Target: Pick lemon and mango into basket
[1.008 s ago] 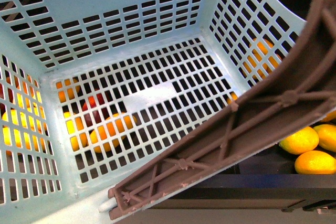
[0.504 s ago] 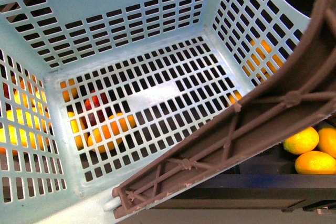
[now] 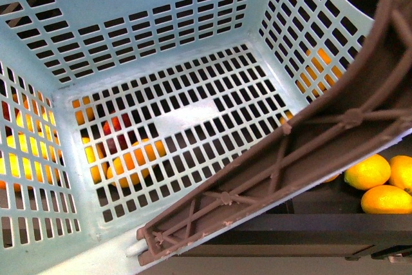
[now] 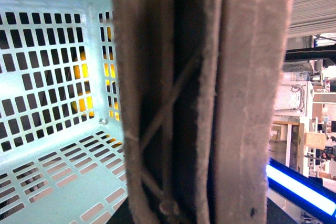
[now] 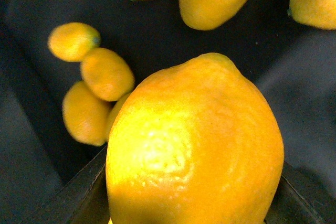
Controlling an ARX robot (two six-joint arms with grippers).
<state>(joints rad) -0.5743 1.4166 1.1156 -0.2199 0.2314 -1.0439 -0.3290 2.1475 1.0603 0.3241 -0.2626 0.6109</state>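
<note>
The right jaws grip the lemon [image 5: 194, 145]: dark jaw edges flank its lower sides. It hangs close under the wrist camera, above the dark surface [image 5: 47, 3], where other yellow fruits [image 5: 105, 74] lie clustered. The left jaws are hidden in every view, so I cannot tell their state; the brown ribbed handle [image 4: 205, 98] fills most of the left wrist view. In the front view that handle slants across the near right corner of the aqua basket [image 3: 161, 24]. Through the basket's bottom slots, orange and red fruit [image 3: 129, 159] shows underneath. More lemons [image 3: 367, 172] lie just outside its right wall.
</note>
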